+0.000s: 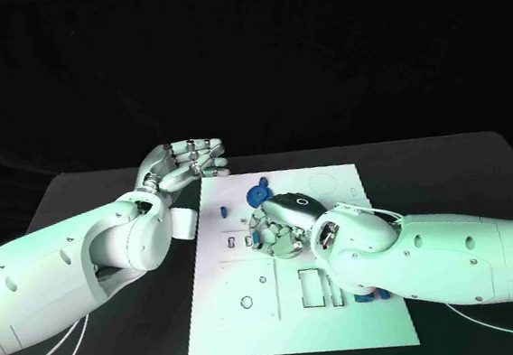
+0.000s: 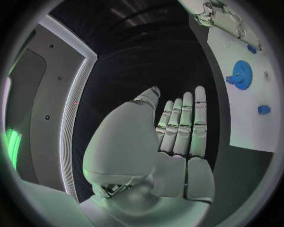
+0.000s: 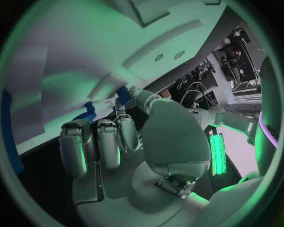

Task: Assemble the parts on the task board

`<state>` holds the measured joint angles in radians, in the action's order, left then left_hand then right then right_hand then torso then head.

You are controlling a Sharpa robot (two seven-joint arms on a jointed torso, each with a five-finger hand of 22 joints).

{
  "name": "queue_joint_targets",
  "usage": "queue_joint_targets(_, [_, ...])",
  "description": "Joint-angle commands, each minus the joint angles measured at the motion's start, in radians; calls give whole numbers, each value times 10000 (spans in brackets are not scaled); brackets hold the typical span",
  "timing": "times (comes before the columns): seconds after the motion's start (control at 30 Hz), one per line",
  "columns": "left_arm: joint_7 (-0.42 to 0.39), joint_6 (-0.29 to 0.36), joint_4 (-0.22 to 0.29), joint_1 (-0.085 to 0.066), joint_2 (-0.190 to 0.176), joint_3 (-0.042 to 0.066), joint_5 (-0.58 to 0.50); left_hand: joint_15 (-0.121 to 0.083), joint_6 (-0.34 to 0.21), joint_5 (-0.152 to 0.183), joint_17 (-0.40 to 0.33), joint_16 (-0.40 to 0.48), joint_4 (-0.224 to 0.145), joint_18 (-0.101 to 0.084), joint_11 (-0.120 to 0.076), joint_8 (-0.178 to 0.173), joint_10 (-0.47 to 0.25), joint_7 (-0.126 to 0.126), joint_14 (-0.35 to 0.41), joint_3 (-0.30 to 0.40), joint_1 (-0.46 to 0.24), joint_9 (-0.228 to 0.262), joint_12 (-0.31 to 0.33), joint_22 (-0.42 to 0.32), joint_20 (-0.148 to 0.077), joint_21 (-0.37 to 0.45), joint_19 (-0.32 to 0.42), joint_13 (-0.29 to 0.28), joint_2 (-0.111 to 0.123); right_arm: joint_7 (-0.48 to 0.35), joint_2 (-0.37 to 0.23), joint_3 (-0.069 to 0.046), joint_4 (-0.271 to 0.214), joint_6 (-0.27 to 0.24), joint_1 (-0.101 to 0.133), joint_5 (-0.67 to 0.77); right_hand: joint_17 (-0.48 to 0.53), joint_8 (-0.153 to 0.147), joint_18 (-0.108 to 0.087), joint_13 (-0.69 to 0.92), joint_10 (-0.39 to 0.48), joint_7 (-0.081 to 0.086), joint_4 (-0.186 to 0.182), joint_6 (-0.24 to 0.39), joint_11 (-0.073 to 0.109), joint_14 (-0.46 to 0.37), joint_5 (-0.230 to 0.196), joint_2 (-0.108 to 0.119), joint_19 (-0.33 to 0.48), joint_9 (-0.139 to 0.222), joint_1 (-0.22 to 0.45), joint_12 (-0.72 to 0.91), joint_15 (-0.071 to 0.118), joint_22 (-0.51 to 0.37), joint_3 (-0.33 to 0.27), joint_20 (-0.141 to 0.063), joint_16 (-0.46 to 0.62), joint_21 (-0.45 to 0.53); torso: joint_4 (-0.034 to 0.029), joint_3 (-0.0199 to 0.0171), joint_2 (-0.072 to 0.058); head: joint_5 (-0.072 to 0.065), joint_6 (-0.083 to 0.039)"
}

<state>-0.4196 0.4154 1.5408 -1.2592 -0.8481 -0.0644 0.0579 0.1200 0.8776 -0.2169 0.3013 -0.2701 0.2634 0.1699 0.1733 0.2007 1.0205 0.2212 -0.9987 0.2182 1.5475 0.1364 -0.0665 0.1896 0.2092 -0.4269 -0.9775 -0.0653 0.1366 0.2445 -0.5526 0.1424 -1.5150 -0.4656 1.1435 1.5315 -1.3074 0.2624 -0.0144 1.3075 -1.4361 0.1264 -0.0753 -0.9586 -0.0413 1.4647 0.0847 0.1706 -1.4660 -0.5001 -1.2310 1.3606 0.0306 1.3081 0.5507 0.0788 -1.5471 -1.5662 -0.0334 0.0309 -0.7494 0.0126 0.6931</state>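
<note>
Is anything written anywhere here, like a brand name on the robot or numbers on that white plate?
No text can be read in these pictures.
task board: only outlines and cut-out shapes, no legible letters or numbers.
left hand and right hand: no brand or label visible.
blue gear: plain, no marking.

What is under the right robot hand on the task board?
The right robot hand hovers over the task board; blue parts show at its fingertips, the rest covered.
</note>
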Motion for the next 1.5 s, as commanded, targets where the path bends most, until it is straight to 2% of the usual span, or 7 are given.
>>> queue_joint_targets(0.03, [-45, -165, 23, -12, 4, 8, -28, 28, -32, 49, 10, 50, -22, 89, -3, -67, -29, -6, 61, 58, 114, -13, 19, 10, 2, -34, 68, -1, 8, 140, -13, 28, 11, 293, -37, 170, -1904, -52, 132, 830, 73, 1, -42, 69, -25, 899, -66, 105, -1019, 16, -16, -38, -53, 2596, -9, 26, 13, -7, -5, 0, -4, -1, 13])
queue_joint_targets(0.7, [-22, -173, 15, -12, -23, 8, -28, 28, -32, 49, 10, 50, -22, 89, -3, -67, -29, -6, 61, 58, 114, -13, 19, 10, 2, -34, 68, -1, 8, 72, -17, 28, 45, 121, -36, 194, -1880, -250, 115, 750, 185, 155, -203, 411, -164, 892, -179, 354, -978, 151, 138, -150, -173, 2553, -126, 129, 25, 47, -2, -2, -7, -32, 20])
queue_joint_targets(0.9, [-15, -175, 13, -12, -29, 8, -28, 32, -39, 53, 29, 66, -19, 87, 1, -75, -41, -1, 66, 67, 95, -15, 23, 20, 4, -56, 88, 1, 15, -2, -17, 28, 44, 30, -35, 159, -1843, -416, 100, 694, 282, 258, -433, 717, -267, 881, 48, 543, -941, 284, 272, -224, -268, 2514, -419, 225, 42, 100, 4, -3, -7, -34, 17])
queue_joint_targets(1.1, [-5, -182, 12, -12, -33, 7, -28, 32, -39, 53, 29, 66, -19, 87, 1, -75, -41, -1, 66, 67, 95, -15, 23, 20, 4, -56, 88, 1, 15, -80, -21, 28, 36, -96, -34, 136, -1798, -564, 80, 554, 450, 332, -598, 1026, -337, 869, -83, 601, -893, 412, 238, -396, -329, 2465, -754, 284, 61, 167, 1, 0, -5, -48, 14])
queue_joint_targets(1.3, [202, -190, -37, -11, -35, 6, 138, 33, -41, 54, 33, 70, -20, 87, 2, -77, -44, -2, 66, 68, 92, -15, 24, 22, 4, -61, 92, 1, 19, -492, -186, 26, -201, -1086, -34, 32, -1787, -641, 72, 495, 526, 389, -796, 1220, -389, 864, -43, 572, -876, 518, 113, -453, -377, 2447, -1232, 332, 68, 194, -8, -7, -1, -81, -6])
queue_joint_targets(1.43, [864, -380, -131, -11, -55, 5, 821, -84, 65, 74, 214, -151, 198, 129, -107, -27, 354, -60, -342, -99, -319, 13, -138, 85, -32, -220, -37, -68, 116, -1800, -659, -13, -673, -2016, 44, -972, -1695, -670, 43, 481, 544, 424, -881, 1314, -423, 842, 108, 467, -807, 593, -156, -452, -408, 2375, -1530, 362, 104, 294, 4, -17, 35, -88, -17])
queue_joint_targets(1.5, [1232, -531, -173, -11, -67, 5, 1191, -258, 219, 84, 443, -510, 208, 145, -277, 53, 989, -169, -927, -306, -989, 53, -396, 189, -164, -473, -376, -186, 49, -2490, -899, -35, -842, -2074, 139, -1760, -1651, -621, -5, 475, 559, 416, -878, 1245, -415, 829, 292, 364, -693, 603, -319, -454, -402, 2257, -1497, 364, 124, 457, 24, -17, 56, -83, -27])
